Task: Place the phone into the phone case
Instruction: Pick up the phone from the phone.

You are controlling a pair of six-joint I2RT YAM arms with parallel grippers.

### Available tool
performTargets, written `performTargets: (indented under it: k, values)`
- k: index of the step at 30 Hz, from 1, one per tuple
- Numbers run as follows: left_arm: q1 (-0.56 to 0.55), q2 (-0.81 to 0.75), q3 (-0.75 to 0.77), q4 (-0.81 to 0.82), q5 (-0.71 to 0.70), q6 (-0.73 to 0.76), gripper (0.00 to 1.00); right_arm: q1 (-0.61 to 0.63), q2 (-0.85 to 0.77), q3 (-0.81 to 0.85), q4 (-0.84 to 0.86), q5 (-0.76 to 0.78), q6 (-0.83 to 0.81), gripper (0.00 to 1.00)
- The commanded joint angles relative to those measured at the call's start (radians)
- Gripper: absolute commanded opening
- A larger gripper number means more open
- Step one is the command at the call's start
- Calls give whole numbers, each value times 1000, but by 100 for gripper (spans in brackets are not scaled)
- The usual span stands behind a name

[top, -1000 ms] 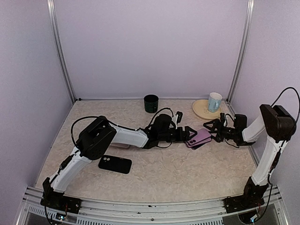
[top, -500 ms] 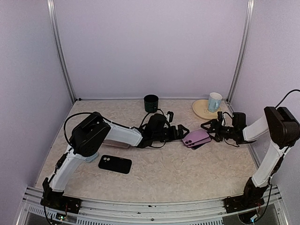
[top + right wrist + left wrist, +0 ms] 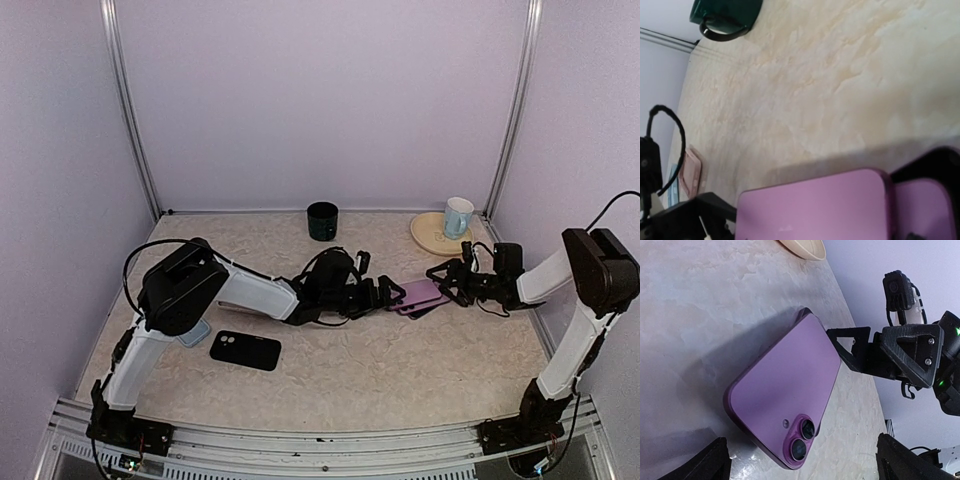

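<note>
The purple phone (image 3: 420,295) lies back-up on the table at centre right, its two camera lenses (image 3: 800,437) toward my left gripper. My right gripper (image 3: 446,282) is open at the phone's far end; its black fingers (image 3: 855,344) show in the left wrist view. The phone's back fills the bottom of the right wrist view (image 3: 815,210). My left gripper (image 3: 390,293) is open and empty, its fingertips (image 3: 715,460) to either side of the phone's camera end. A black phone case (image 3: 245,350) lies flat at front left.
A dark green cup (image 3: 322,220) stands at the back centre. A white mug (image 3: 458,216) sits on a beige plate (image 3: 428,236) at the back right. A pink case (image 3: 691,172) and a light blue one (image 3: 195,332) lie under my left arm.
My left gripper drew back to the left from the phone's near end and now sits open just short of it. The phone stays by my right gripper.
</note>
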Motion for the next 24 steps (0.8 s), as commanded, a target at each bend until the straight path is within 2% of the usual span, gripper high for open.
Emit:
performTargets:
  k: [1,5,8,16,19,24]
  values:
    - [-9,20,12,-13,48,-61,99,10,-23,-21,-5,7,-19,91]
    - [-8,29,26,1,50,-92,98,15,-32,-28,0,-1,-23,91]
    - [-3,39,33,33,57,-121,91,25,-35,-31,6,-11,-23,91]
    - [10,57,42,97,55,-153,82,43,-44,-34,4,-15,-27,91]
    - [15,55,35,123,53,-154,75,47,-46,-33,-3,-12,-33,91]
    - [23,55,14,159,40,-152,73,48,-46,-31,-15,-6,-41,91]
